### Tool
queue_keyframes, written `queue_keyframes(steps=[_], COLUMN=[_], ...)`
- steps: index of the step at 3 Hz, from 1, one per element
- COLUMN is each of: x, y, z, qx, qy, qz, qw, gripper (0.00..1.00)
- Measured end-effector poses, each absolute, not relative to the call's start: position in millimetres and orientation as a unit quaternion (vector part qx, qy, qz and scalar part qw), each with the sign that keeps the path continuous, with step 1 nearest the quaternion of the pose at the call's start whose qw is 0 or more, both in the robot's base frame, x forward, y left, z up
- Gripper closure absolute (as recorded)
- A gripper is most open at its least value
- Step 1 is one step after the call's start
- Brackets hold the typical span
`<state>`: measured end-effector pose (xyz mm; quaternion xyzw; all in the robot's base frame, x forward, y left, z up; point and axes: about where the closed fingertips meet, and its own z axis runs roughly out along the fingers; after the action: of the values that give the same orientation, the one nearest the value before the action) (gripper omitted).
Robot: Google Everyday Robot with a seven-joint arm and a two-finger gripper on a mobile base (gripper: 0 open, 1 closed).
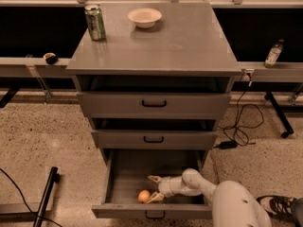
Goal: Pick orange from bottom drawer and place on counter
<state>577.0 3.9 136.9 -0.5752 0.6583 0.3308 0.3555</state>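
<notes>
Gripper [154, 189], the white two-finger end of the robot's bulky white arm [203, 187], sits low inside the open drawer with its pale fingers spread wide and holding nothing; the arm comes in over the drawer's front right corner. Speckled beige stone floor [38, 141] surrounds the tall grey metal cabinet [227, 109], with open floor on both sides. The counter [189, 41], the cabinet's flat grey rectangular top, shows a broad bare stretch from its middle out to the front and right edges. The bottom drawer [125, 174], deep and grey, with a small black handle on its front, is pulled out toward the camera. Bare drawer floor runs from the gripper to the left wall and to the back. Above it are two shallower grey drawers [154, 104] with black handles. A long narrow grey ledge [23, 66] runs behind the cabinet on either side. A shallow white round bowl [144, 17] stands near the counter's back edge, and nothing can be seen inside it. A green metal drink can [95, 22] stands upright to the bowl's left, near the back left corner and apart from the bowl. A small clear bottle [273, 54] stands on the ledge to the right. The orange [144, 196], small, round and smooth, lies on the drawer floor close to the front wall, just left of the lower fingertip and outside the gap between the fingers. A small dark round object with a pale top [50, 58] rests on the ledge at left.
</notes>
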Motion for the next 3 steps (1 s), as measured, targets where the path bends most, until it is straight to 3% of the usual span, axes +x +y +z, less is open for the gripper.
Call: queue_keyframes(steps=[1,3], x=[580.7,575.9], y=[14.3,34.1], z=[136.0,125.9], qx=[-0.577,-0.586], qy=[0.650,0.635], qz=[0.339,0.364], qw=[0.359,0.348], gripper=[0.18,0.61])
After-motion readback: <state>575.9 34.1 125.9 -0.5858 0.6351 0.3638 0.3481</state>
